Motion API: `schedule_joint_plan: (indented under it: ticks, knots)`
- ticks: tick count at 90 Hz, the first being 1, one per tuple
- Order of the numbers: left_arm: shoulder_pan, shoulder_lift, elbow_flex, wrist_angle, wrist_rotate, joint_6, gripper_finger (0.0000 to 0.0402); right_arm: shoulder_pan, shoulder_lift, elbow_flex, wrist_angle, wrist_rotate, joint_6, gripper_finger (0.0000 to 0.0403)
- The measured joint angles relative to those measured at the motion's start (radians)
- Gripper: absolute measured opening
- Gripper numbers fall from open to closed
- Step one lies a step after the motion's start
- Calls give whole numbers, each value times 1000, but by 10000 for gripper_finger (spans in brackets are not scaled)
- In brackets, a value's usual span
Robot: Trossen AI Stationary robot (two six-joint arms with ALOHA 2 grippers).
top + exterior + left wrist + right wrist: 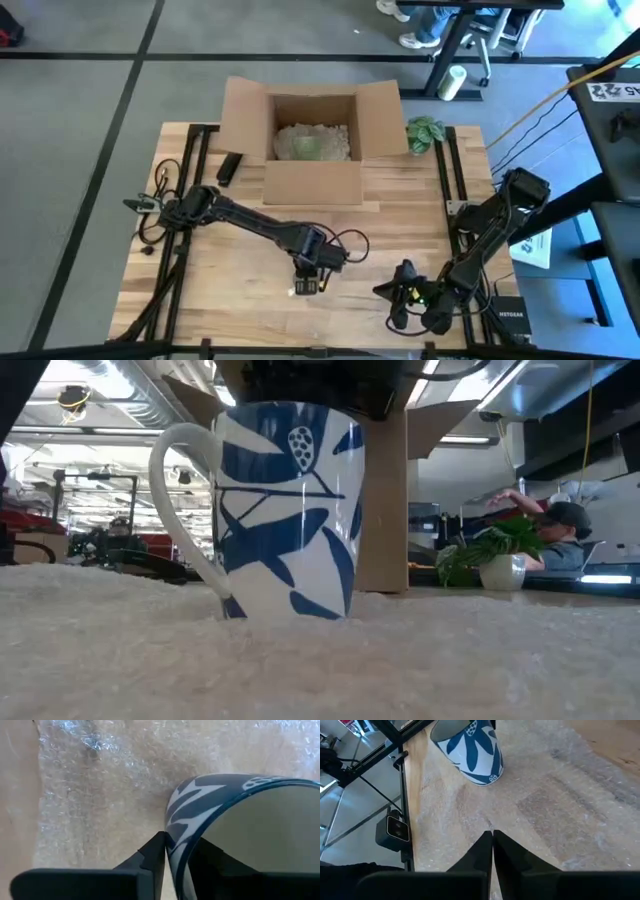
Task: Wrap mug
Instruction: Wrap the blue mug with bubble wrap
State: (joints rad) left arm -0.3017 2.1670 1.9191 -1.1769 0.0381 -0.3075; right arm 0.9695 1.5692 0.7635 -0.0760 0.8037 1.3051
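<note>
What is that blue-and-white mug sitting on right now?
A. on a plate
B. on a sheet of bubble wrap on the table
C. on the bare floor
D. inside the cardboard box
B: the mug stands upright on the bubble wrap spread over the wooden table, with the left gripper pinching its rim; the cardboard box is farther back.
</note>
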Motion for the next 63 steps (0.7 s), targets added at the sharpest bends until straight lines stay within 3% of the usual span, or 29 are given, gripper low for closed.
schedule_joint_plan:
  ticks: [19, 43, 54, 63]
  knots:
    - [-2, -1, 119, -68, -3, 33, 60, 0, 0, 0, 0, 0, -3, 0]
    - [3, -3, 186, -249, -118, 62, 61, 0, 0, 0, -4, 1, -2, 0]
    - [-3, -17, 189, -330, -202, 57, 61, 0, 0, 0, -11, 1, -2, 0]
    - [-28, -65, 174, -311, -334, 31, 61, 0, 0, 0, -12, 1, 9, 0]
